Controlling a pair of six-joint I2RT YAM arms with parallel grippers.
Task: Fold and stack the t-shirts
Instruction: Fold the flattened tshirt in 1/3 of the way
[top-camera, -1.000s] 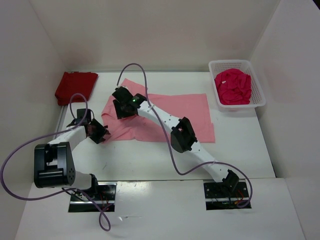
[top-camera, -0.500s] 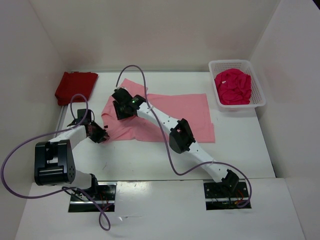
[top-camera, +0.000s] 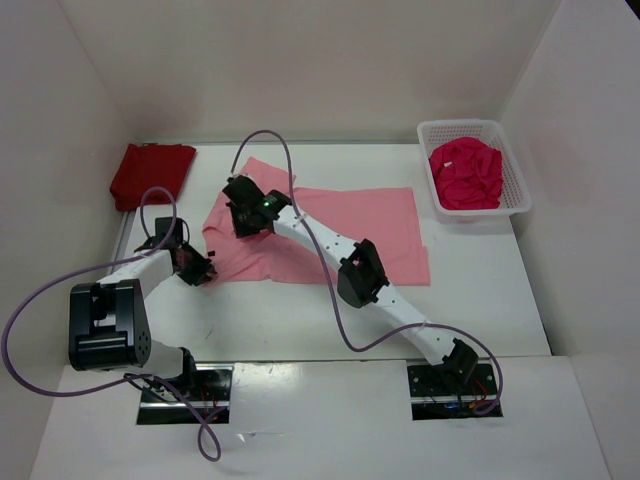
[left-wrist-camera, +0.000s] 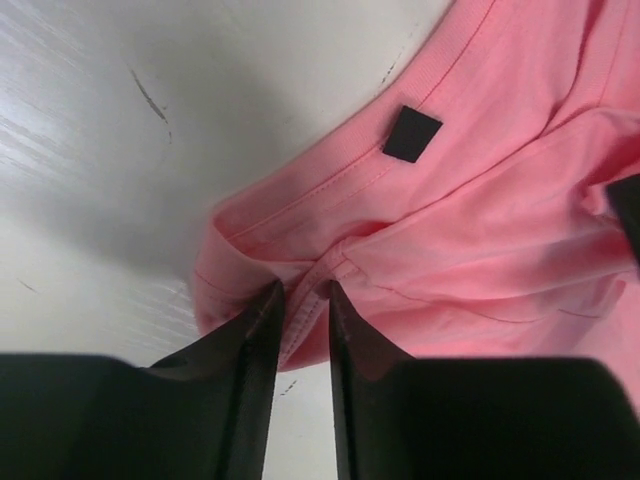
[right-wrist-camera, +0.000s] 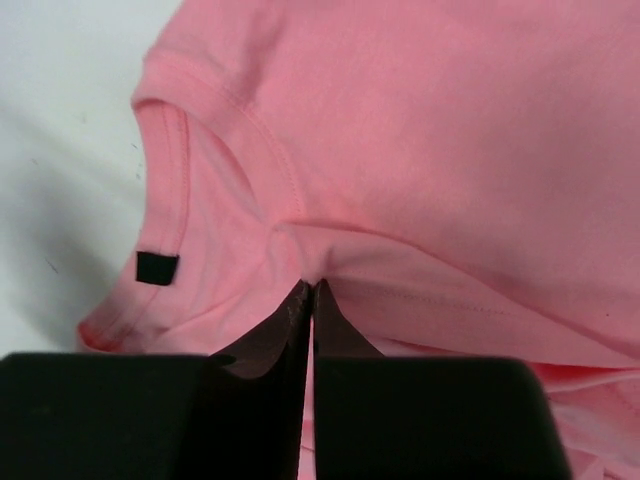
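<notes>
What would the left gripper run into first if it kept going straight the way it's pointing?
The light pink shirt: the left gripper has a bunched fold of its edge between its fingers, so more shirt cloth comes first, probably with the table just beneath.

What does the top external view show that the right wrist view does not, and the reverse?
Only the top external: the dark red shirt at far left, the magenta shirt in the white basket, and the left gripper. Only the right wrist: cloth pinched between the fingertips. Both: the light pink shirt and the right gripper at its collar.
</notes>
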